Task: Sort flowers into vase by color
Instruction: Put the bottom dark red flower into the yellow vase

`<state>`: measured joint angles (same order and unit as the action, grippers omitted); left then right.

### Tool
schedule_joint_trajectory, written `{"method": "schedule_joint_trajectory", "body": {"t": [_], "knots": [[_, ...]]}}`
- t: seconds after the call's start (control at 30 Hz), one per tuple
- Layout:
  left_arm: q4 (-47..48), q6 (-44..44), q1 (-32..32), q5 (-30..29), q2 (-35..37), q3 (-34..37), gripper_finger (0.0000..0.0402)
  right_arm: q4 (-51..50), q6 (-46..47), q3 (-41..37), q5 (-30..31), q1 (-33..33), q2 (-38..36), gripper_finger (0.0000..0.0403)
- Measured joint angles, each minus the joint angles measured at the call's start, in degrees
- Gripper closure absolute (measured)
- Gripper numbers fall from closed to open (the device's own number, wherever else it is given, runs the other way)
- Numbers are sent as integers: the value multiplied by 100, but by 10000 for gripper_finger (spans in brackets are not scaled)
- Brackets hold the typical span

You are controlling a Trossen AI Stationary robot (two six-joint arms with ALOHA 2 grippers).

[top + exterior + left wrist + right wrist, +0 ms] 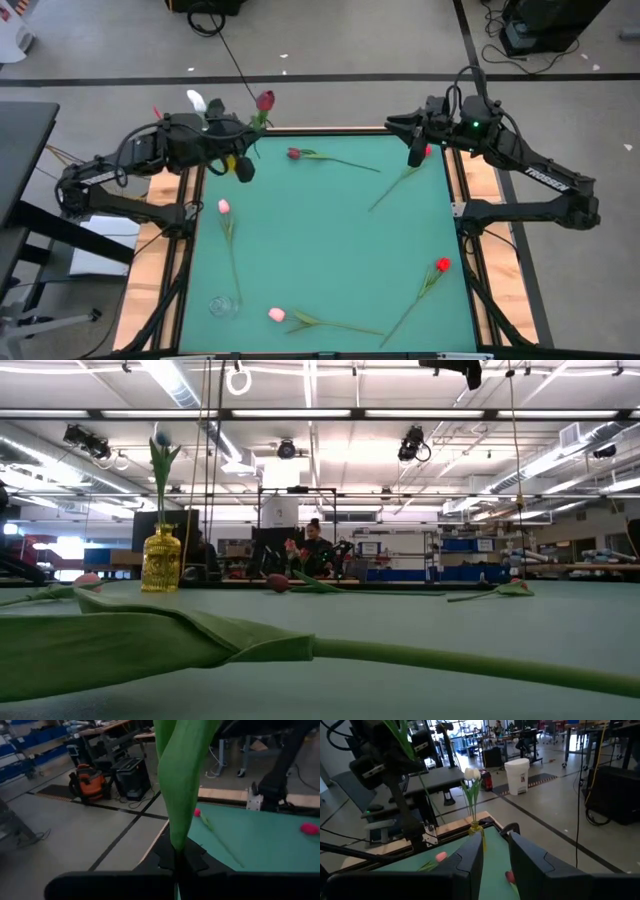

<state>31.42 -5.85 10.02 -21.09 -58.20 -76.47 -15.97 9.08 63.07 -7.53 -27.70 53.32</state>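
- High view: your left gripper point(243, 168) fingers pinch the maroon flower point(264, 101) beside the yellow vase point(160, 560).
- Your right gripper point(415, 152) fingers gape a little over the table point(320, 240).

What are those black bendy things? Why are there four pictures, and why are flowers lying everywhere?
Those are two robot arms, and each has two fingers for grabbing. One picture looks straight down from above. One peeks level across the table top. The other two come from small cameras on the arms' wrists.

Tulips lie on the green table: a pink tulip, another pink one, a red tulip and a dark maroon tulip. A yellow vase at the corner by the left arm holds a white tulip.

The left gripper is shut on the green stem of a lifted maroon tulip, near that vase. The right gripper is open over a second red tulip.
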Motion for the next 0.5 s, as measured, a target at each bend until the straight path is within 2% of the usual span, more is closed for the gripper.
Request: {"method": "schedule_joint_trajectory", "body": {"t": [0.17, 0.3, 0.4, 0.5], "knots": [[308, -248, 314, 71, 321, 0, 400, 4, 39, 0, -60, 0, 9, 300], [597, -362, 797, 570, 579, 0, 400, 120, 22, 2, -471, 0, 9, 300], [715, -406, 1183, 961, 706, 0, 400, 291, -176, 2, -1181, 0, 9, 300], [633, -406, 1519, 1389, 829, 119, 400, 352, -702, 2, -2452, 0, -9, 300]]}}
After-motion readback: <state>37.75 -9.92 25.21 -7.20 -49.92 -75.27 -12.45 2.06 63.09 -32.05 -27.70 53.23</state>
